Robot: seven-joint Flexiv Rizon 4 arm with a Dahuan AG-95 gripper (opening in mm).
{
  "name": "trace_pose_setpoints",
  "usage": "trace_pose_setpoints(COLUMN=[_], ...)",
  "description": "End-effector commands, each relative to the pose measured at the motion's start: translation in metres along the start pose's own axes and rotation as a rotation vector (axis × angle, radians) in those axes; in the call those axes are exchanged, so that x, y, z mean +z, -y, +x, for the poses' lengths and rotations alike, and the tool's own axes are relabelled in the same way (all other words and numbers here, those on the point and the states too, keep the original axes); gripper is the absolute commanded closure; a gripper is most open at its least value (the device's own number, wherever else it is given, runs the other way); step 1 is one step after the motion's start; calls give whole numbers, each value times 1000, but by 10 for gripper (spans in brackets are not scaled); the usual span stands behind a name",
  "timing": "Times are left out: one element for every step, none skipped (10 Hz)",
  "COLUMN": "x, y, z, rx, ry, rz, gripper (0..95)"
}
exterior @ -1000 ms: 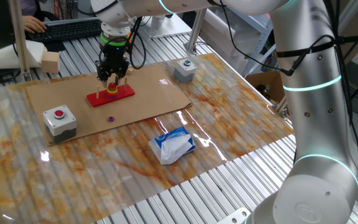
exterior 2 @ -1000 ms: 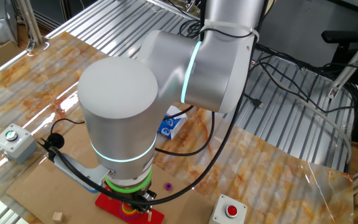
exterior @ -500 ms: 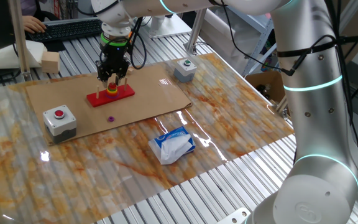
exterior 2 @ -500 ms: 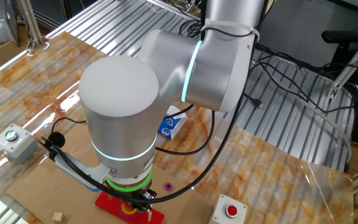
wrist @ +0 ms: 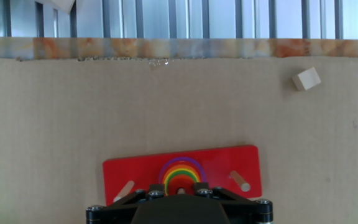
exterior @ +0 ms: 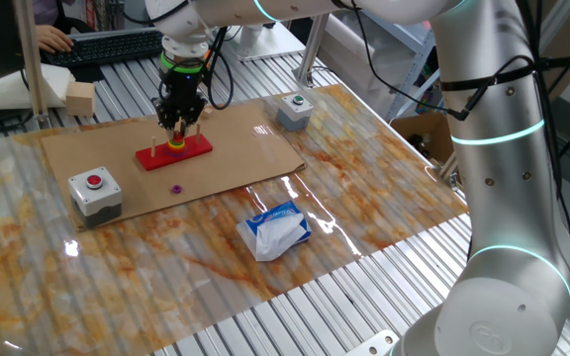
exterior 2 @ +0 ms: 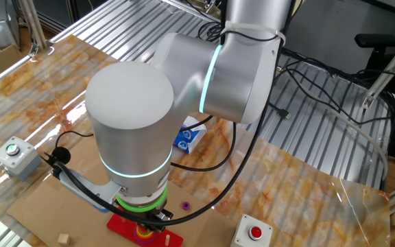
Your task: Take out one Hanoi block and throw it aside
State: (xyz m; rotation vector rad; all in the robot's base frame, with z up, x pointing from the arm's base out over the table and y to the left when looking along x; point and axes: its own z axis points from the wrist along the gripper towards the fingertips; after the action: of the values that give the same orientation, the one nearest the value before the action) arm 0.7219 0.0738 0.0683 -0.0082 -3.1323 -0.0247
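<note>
Pincer [exterior: 178, 128] was seen low over the ring stack on the red peg base [wrist: 182, 177]; its opening could not be told. Hanoi block [wrist: 181, 180] was noted atop the stack.

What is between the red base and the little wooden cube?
Only bare cardboard lies between the base and the cube, seen in the hand view.

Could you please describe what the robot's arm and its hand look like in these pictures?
The arm is built of thick, rounded, silver-grey segments with glowing cyan light rings at the joints. A green ring circles the wrist. The hand is black, and black cables loop along the arm to it.
</note>
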Motion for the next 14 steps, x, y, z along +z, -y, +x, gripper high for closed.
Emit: trace_pose_setpoints(x=[0, 0, 0, 0, 0, 0, -1, -3, -3, -3, -4, -6, -6, -7], y=[0, 0, 0, 0, 0, 0, 1, 1, 1, 1, 1, 1, 1, 1], z=[0, 0, 0, 0, 0, 0, 0, 1, 1, 1, 1, 2, 2, 2], rx=[-1, -3, -6, -13, -14, -14, -16, -20, -23, -24, -25, -24, -25, -25], ry=[0, 0, 0, 1, 1, 1, 1, 0, -1, -1, 0, -1, 0, 0], rz=[1, 1, 1, 0, -1, -2, -2, -2, -3, -3, -3, -3, -3, -3], gripper=[760, 760, 760, 950, 950, 950, 950, 950, 950, 950, 950, 950, 950, 950])
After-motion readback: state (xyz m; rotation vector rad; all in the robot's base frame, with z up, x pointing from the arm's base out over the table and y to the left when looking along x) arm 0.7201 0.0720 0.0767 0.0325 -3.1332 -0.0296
